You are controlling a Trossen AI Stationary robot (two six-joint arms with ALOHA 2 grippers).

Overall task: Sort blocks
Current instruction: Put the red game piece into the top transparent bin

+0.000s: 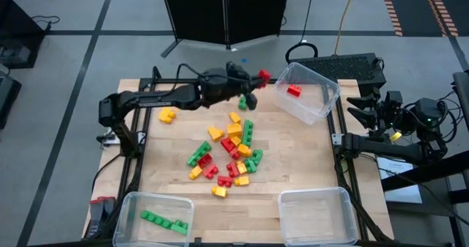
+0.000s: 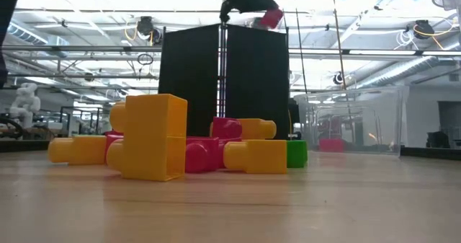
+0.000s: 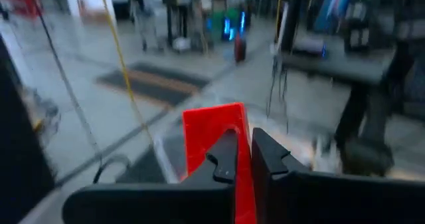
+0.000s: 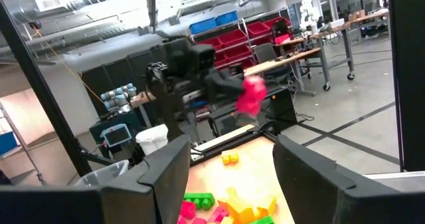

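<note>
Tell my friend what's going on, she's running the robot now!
Left end effector: shut on a red block, up in the air beside the far right bin.
Right end effector: open, empty, parked off the table's right edge.
Done: one red block lies in the far right bin; green blocks lie in the near left bin.
The near right bin has nothing in it.
Left: the mixed pile mid-table, a yellow block off to the left, and a green one under the left arm.
</note>
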